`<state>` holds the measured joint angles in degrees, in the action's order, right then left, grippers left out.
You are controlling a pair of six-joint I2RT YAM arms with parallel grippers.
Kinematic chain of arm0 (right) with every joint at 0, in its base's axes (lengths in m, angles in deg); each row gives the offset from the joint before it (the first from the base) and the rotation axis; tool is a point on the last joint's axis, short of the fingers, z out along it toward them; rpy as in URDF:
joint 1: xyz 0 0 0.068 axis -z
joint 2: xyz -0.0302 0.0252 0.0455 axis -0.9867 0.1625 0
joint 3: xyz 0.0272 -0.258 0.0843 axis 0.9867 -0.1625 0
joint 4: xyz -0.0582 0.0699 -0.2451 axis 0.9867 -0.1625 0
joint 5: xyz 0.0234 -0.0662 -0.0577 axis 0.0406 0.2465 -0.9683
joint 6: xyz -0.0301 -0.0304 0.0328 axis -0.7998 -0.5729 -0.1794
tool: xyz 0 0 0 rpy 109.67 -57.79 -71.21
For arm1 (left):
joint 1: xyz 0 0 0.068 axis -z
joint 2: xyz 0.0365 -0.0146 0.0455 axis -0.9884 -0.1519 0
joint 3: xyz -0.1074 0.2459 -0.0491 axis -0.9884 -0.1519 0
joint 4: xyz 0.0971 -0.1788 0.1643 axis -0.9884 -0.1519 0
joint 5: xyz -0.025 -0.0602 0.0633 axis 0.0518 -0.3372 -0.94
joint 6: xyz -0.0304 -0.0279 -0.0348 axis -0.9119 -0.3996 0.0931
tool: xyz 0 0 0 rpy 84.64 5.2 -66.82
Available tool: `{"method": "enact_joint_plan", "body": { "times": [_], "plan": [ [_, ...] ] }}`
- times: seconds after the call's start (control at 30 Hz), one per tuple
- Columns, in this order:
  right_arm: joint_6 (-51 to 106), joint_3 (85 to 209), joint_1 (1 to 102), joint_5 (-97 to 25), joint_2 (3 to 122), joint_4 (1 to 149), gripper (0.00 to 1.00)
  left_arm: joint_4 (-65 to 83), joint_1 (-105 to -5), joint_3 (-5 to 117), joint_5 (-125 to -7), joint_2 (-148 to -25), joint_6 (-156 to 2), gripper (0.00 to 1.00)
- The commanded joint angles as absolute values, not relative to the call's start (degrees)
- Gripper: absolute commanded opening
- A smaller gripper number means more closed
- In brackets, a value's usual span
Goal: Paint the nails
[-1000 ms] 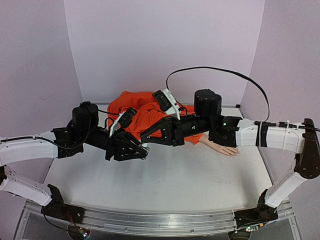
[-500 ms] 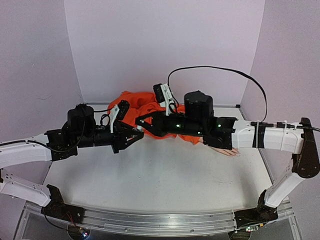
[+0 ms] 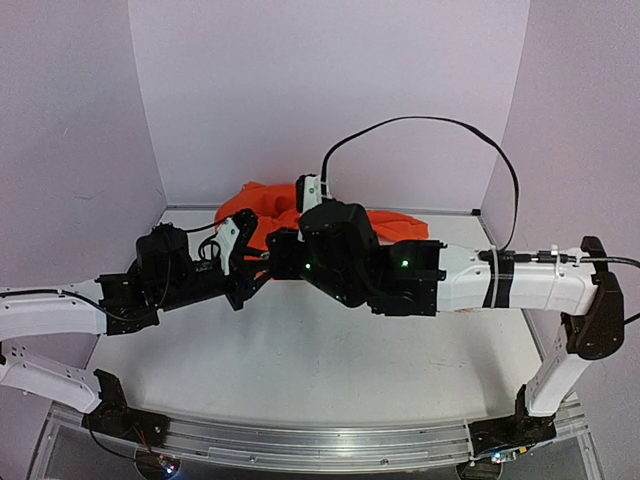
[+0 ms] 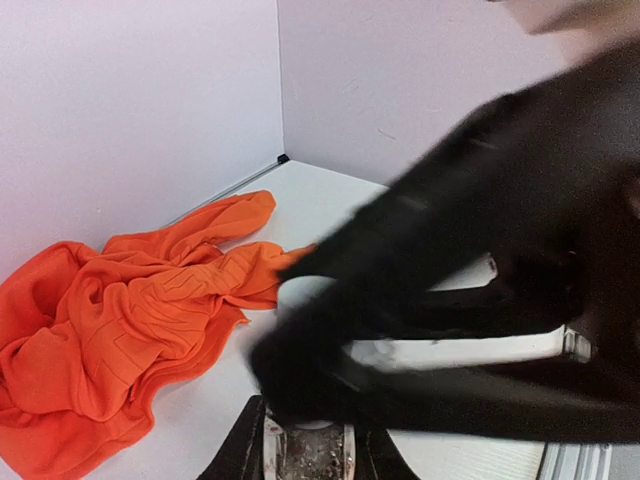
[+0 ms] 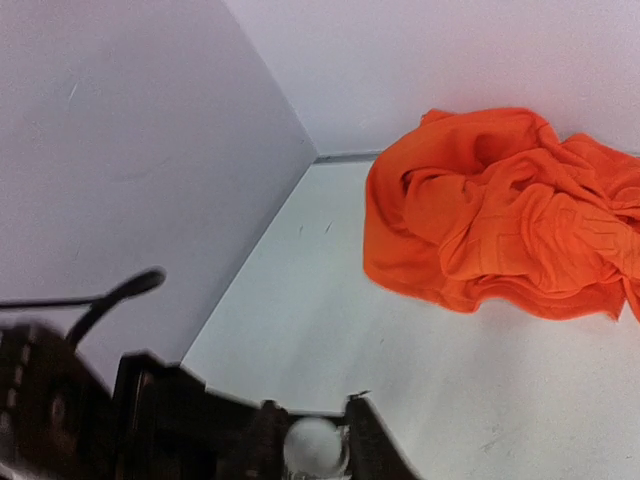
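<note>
The mannequin hand and its nails are hidden behind my right arm in the top view. The orange sleeve (image 3: 262, 200) lies bunched at the back; it also shows in the left wrist view (image 4: 120, 320) and the right wrist view (image 5: 500, 220). My left gripper (image 3: 252, 272) is shut on a small clear bottle (image 4: 310, 455) with speckled contents. My right gripper (image 3: 280, 258) meets it from the right and is shut on the bottle's round white cap (image 5: 315, 447). The right gripper's blurred black body fills the right part of the left wrist view (image 4: 460, 300).
The white table (image 3: 300, 370) has purple walls at the back and on both sides. The right arm (image 3: 520, 285) stretches across the table's middle. A black cable (image 3: 420, 125) arcs above it. A metal rail (image 3: 300, 440) runs along the near edge.
My right arm has swung left across the table, covering the mannequin hand, and its gripper has closed in on the left gripper. The left gripper has shifted back and left.
</note>
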<state>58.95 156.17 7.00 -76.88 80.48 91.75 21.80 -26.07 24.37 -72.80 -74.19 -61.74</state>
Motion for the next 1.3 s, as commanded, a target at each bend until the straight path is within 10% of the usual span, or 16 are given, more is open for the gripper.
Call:
{"method": "enact_joint_plan", "body": {
  "times": [0.0,0.23,0.57,1.27],
  "plan": [
    [50.2,151.2,4.1,-66.8,72.2,94.5,0.44,28.2,-27.5,21.7,-74.5,-69.2,-68.6,0.00],
    [42.8,141.6,14.0,-37.6,63.9,96.8,0.85,18.2,-28.1,24.5,-62.4,-68.8,-72.6,0.00],
    [44.2,133.7,22.5,-4.1,62.7,111.6,0.98,18.1,-30.6,31.7,-24.7,-73.4,-77.9,0.00],
    [48.9,137.0,22.5,7.2,69.0,124.1,0.28,18.1,-30.5,36.3,-10.6,-79.9,-81.3,0.00]
  ]
}}
